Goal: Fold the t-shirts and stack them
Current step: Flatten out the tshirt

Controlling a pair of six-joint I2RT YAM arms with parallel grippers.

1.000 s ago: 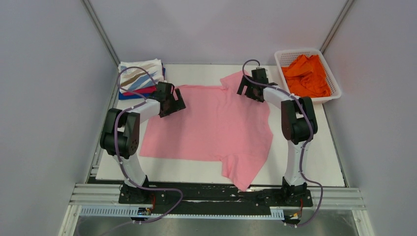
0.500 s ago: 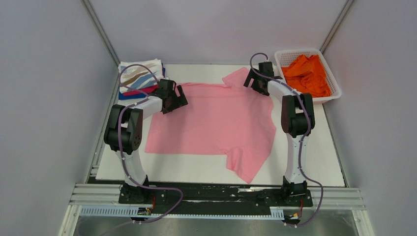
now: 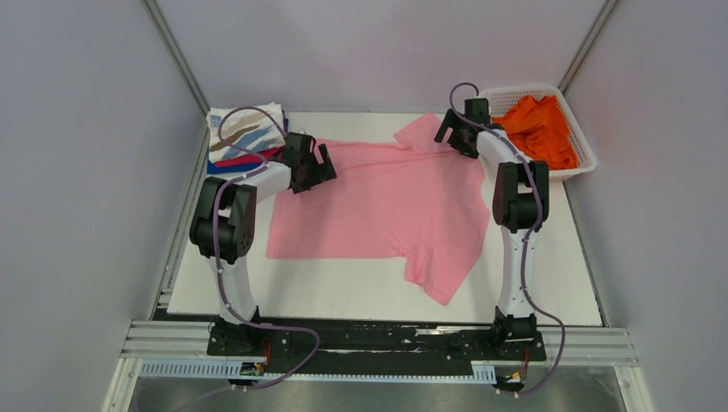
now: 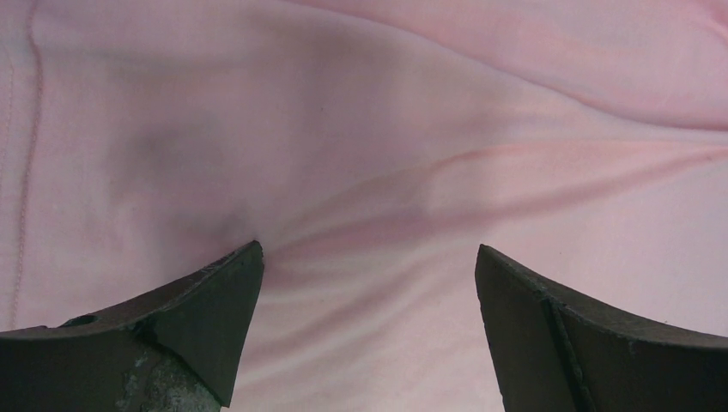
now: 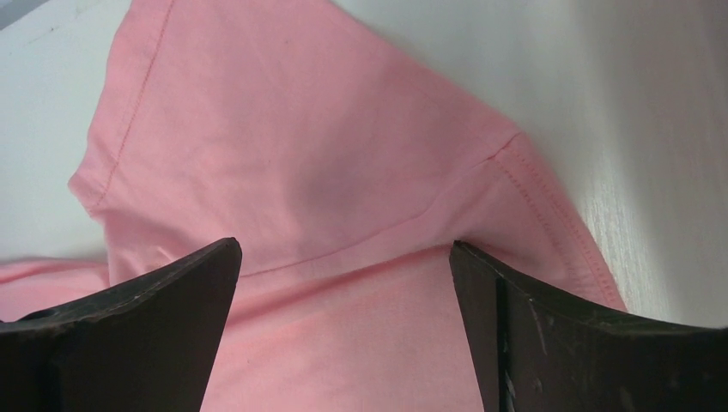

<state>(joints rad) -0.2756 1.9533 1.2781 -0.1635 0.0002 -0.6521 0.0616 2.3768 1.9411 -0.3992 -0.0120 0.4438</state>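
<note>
Under wide-spread fingers of left gripper [image 4: 369, 257] and right gripper [image 5: 343, 253]: light pink t-shirt [image 3: 378, 202], unpinched, dragged farther out than second ago, flatter; probably squared for first fold.

no readable text, labels, brands, numbers or signs in any view. print on the top folded t-shirt [image 3: 245, 133] is just tan and blue streaks, no letters.
</note>
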